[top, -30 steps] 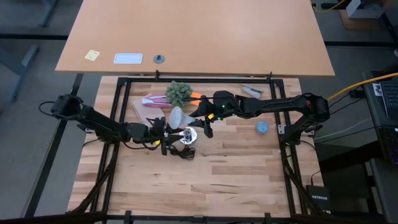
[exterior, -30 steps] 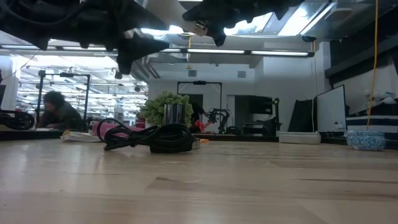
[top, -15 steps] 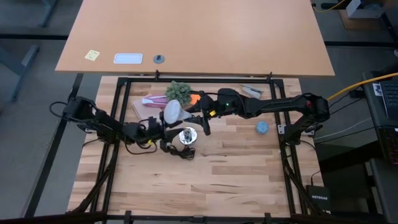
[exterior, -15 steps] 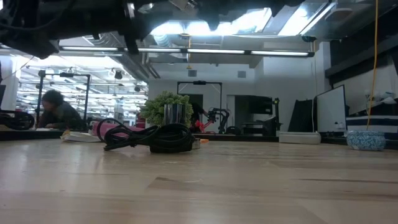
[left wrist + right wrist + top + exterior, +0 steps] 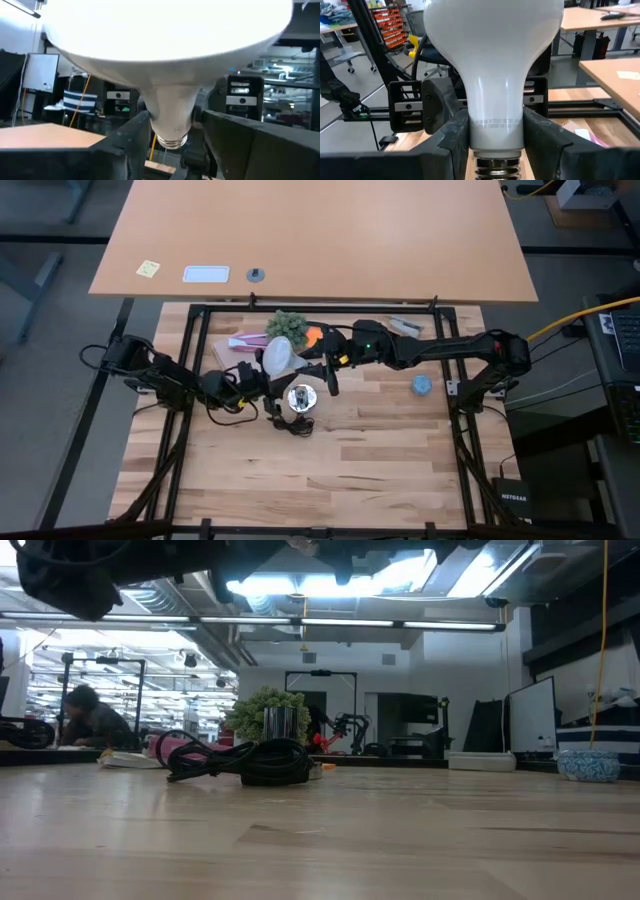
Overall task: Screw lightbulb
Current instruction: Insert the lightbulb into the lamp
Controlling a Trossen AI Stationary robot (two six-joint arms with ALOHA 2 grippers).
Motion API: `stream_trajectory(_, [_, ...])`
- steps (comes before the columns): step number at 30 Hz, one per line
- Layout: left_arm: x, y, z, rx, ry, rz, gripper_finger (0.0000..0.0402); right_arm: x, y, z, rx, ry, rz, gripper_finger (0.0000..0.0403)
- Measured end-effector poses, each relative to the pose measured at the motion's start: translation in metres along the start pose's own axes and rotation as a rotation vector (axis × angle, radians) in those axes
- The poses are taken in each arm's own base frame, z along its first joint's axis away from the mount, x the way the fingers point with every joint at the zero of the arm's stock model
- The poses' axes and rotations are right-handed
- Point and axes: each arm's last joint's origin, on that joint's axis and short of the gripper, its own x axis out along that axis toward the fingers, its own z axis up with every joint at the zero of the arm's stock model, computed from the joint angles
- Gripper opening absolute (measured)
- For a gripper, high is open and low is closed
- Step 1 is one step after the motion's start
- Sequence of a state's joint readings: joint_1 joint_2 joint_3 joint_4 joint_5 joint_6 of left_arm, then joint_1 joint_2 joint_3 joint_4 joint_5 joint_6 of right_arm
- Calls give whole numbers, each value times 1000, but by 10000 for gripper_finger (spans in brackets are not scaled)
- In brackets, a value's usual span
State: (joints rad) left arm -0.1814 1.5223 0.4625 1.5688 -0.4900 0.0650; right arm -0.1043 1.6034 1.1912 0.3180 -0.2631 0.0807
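The lightbulb (image 5: 277, 356), frosted white with a grey screw base (image 5: 172, 141), hangs dome up above the middle of the table. My left gripper (image 5: 263, 383) comes at it from the table's left and my right gripper (image 5: 306, 367) from the right. Both are shut on its neck under the dome. Below them the round white-and-silver socket (image 5: 302, 398) lies flat on the wood with its black cord (image 5: 240, 762) coiled beside it. In the low view both grippers are only dark shapes at the top edge. My left gripper pinches the bulb's narrow neck (image 5: 159, 120), just above the screw base, between its two fingers. It comes from the table's left, slanting upward. The bulb stands dome up, clear of the table. My right gripper pinches the lower neck (image 5: 496, 127), right above the metal thread (image 5: 497, 167), between its two fingers (image 5: 451, 137). It comes level from the table's right. The bulb sits upright in the hold, dome up and base down.
A small green plant (image 5: 287, 327), a pink packet (image 5: 245, 340) and an orange item (image 5: 315, 335) stand at the far side behind the bulb. A small blue-and-white bowl stands to the right. The near half of the table is bare wood. A person (image 5: 90, 720) sits in the room beyond.
My left gripper has risen and drawn toward the table's far left, tipping its fingers upward. The lightbulb has swung with it from slanting sideways to dome up and sits a little farther left and back. My right gripper has tipped slightly and risen a little.
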Motion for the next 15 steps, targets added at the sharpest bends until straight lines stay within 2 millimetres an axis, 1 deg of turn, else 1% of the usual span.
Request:
stream_trajectory(8, [7,-3,6,34,-34,5,170,-1,1,5,-10,-46,6,157])
stream_trajectory(15, [6,-6,7,52,-33,-6,170,0,1,6,-15,-66,7,157])
